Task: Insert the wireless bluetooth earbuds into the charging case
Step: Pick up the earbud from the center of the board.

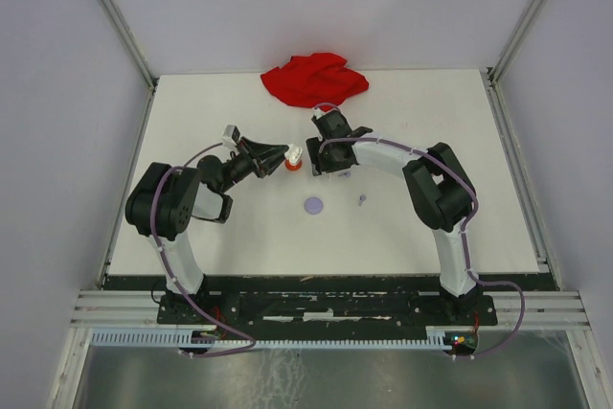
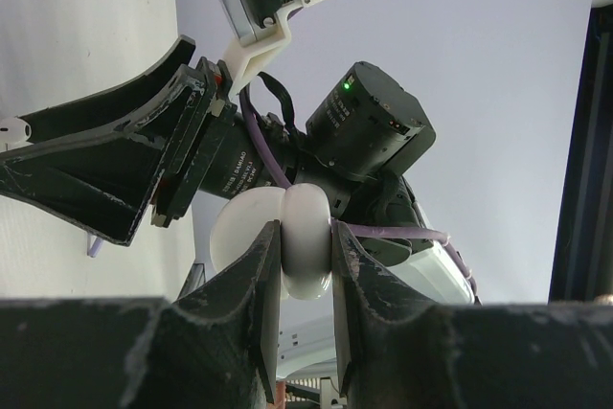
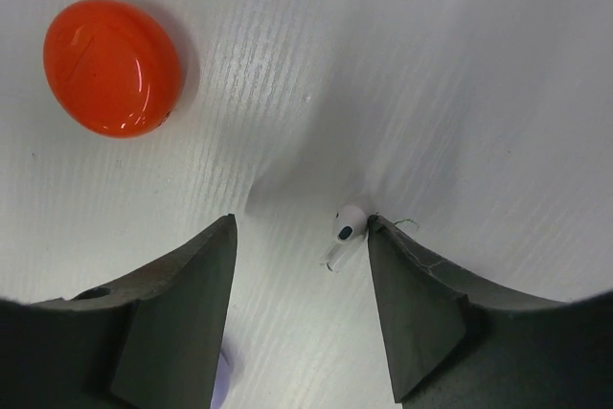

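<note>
Earbud, a tiny white stemmed plastic piece [image 3: 345, 235], is lying flat on the white table [image 3: 460, 64], inside the gap of my right pincer [image 3: 302, 227]. Those jaws are standing partly open and are gripping nothing. The earbud is sitting off-centre, close against the finger [image 3: 412, 304] at the right of the wrist view; whether the two are touching I cannot tell. Its long axis, bulb to stem tip, is running roughly along the fingers with a slight slant, so a closing stroke would be meeting it across its narrow width. In my judgement the pincer is needing a small sideways shift toward that finger before closing, lest the nearer finger nudge the piece away.

My left pincer [image 2: 306, 237] is clamping tight on a white rounded plastic charging case [image 2: 308, 200], presenting it just beside the right pincer. The right arm is the nearer to this earbud. A glossy red-orange rounded case [image 3: 113, 66] is resting on the table nearby, apart from both fingers.
</note>
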You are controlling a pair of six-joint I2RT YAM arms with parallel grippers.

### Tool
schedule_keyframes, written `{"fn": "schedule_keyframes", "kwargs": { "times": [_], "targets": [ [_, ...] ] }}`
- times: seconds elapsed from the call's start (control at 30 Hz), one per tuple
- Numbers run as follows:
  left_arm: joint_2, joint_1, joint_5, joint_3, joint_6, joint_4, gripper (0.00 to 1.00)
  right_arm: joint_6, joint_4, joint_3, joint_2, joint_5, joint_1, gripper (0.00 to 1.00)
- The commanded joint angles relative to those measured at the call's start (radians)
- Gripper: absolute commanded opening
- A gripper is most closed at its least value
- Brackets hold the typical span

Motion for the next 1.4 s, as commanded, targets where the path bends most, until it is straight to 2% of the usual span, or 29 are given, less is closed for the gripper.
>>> {"fn": "schedule_keyframes", "kwargs": {
  "times": [0.0, 0.13, 1.37],
  "targets": [
    [-0.015, 0.009, 0.012, -0.008, -0.055, 0.101, 0.03, 0.001, 0.013, 0.041, 0.009, -0.021, 0.003, 0.64],
    [-0.020, 0.012, 0.011, -0.012, -0.056, 0.102, 0.03, -0.004, 0.016, 0.045, 0.011, -0.030, 0.007, 0.58],
    [-0.039, 0.056, 0.019, -0.042, -0.061, 0.115, 0.03, -0.003, -0.051, 0.110, 0.058, 0.019, 0.022, 0.34]
  ]
}}
